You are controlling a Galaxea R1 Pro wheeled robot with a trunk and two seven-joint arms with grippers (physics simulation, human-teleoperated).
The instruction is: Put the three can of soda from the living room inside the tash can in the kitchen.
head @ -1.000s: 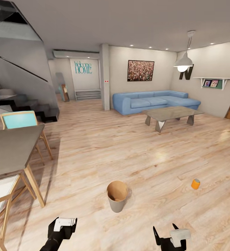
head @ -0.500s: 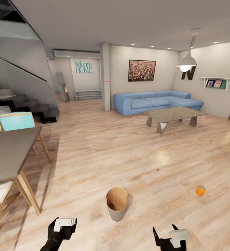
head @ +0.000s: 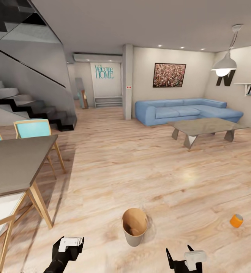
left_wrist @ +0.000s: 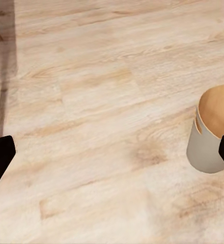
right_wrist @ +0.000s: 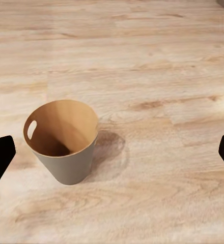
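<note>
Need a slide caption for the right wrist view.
Open right pincer above wood floor, beside upright grey bin.

Left pincer (head: 68,243) low before the trunk, fingers spread wide, right pincer (head: 186,259) alongside, fingers likewise parted, both empty

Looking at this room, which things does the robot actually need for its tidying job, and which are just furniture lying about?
For the job:
- trash can, standing upright on the floor
- orange soda can, on the floor off to its right

Just there:
- blue sofa
- low grey table
- dining table
- turquoise chairs
- staircase
</note>
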